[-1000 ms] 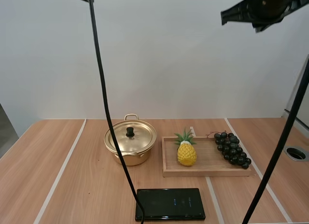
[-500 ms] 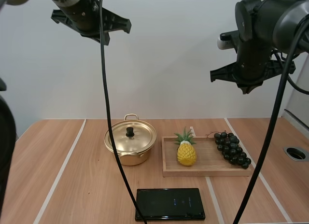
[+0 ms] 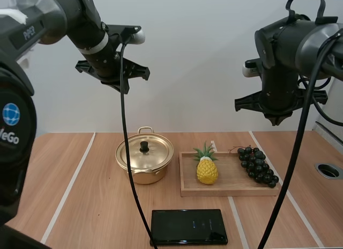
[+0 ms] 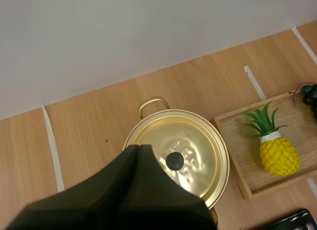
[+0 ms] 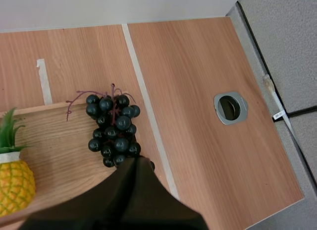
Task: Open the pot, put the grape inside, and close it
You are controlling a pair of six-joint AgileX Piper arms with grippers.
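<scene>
A gold pot (image 3: 144,162) with its lid on and a black knob (image 3: 144,146) stands left of centre on the table. A dark bunch of grapes (image 3: 258,166) lies at the right end of a wooden tray (image 3: 230,189). My left arm (image 3: 110,64) hangs high above the pot; its gripper (image 4: 138,147) is shut, a single dark wedge over the lid (image 4: 190,145) beside the knob (image 4: 174,161). High over the tray's right end is my right arm (image 3: 278,93). Its gripper (image 5: 134,159) is shut too, and points down at the near end of the grapes (image 5: 113,128).
A yellow toy pineapple (image 3: 207,167) stands on the tray's left half. A flat black device (image 3: 188,226) lies near the front edge. A round metal grommet hole (image 3: 328,170) sits in the table at the far right.
Both arms have come down into the high view. The left arm moved lower and rightward over the pot; the right arm settled above the grapes. Pot, tray and grapes have not moved.
</scene>
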